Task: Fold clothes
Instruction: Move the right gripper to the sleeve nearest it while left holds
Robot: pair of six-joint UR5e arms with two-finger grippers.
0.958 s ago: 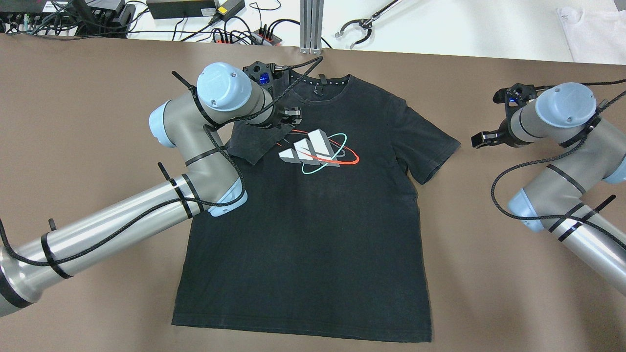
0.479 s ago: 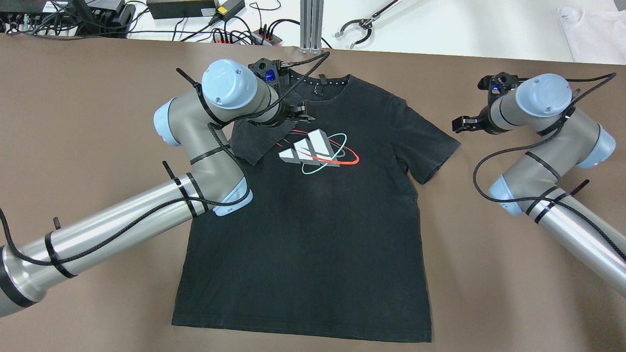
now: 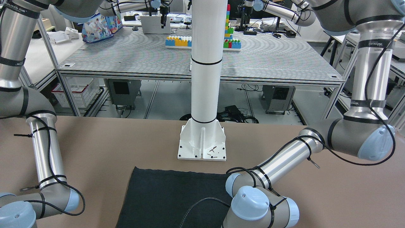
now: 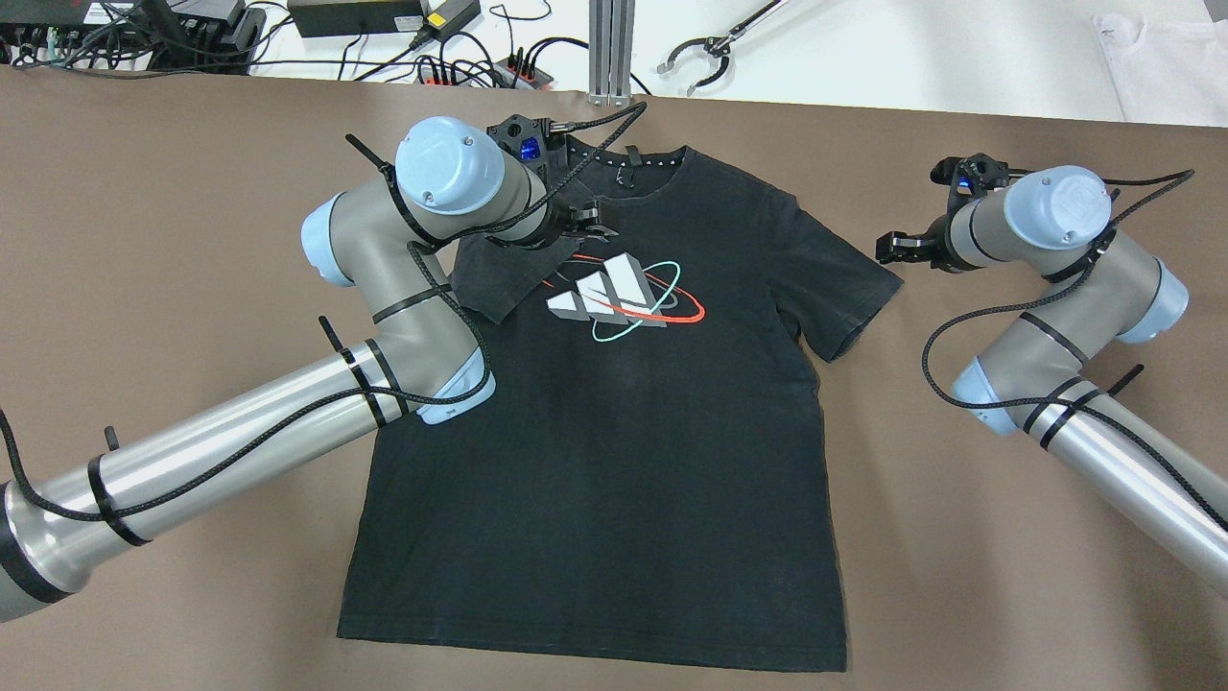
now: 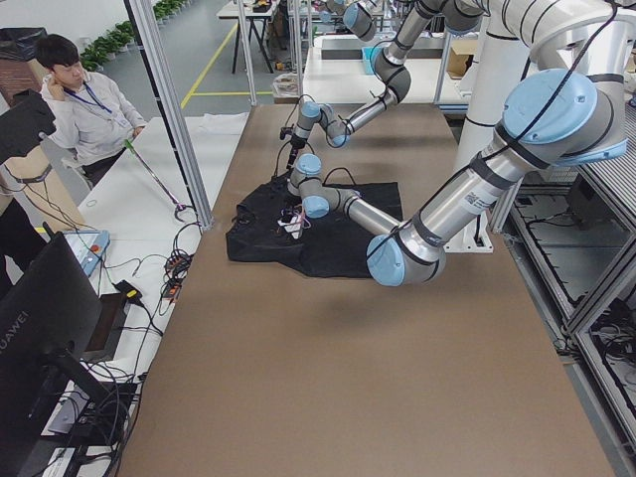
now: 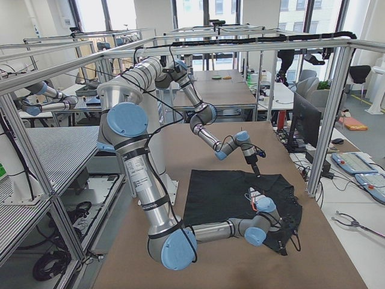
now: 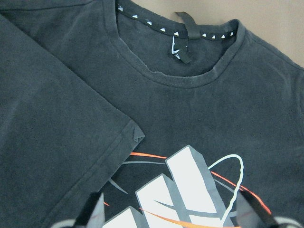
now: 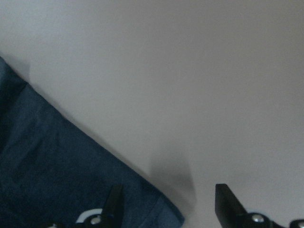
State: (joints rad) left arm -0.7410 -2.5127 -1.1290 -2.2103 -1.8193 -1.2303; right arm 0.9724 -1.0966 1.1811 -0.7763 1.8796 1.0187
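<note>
I see the black T-shirt (image 4: 614,461) lying flat, print side up, on the brown tabletop (image 4: 192,192), with one sleeve (image 4: 499,278) folded inward over the chest beside the printed logo (image 4: 624,293). My left hand (image 4: 600,223) hovers over this folded sleeve near the collar, its fingers spread wide with nothing between them. My right hand (image 4: 887,250) is at the edge of the other sleeve (image 4: 849,288), also wide open and empty; it seems not to touch the cloth, but I cannot be sure.

White pillar (image 3: 205,79) on the brown table (image 3: 110,142), coloured blocks (image 3: 178,41) on the bench (image 3: 126,53) behind it.
</note>
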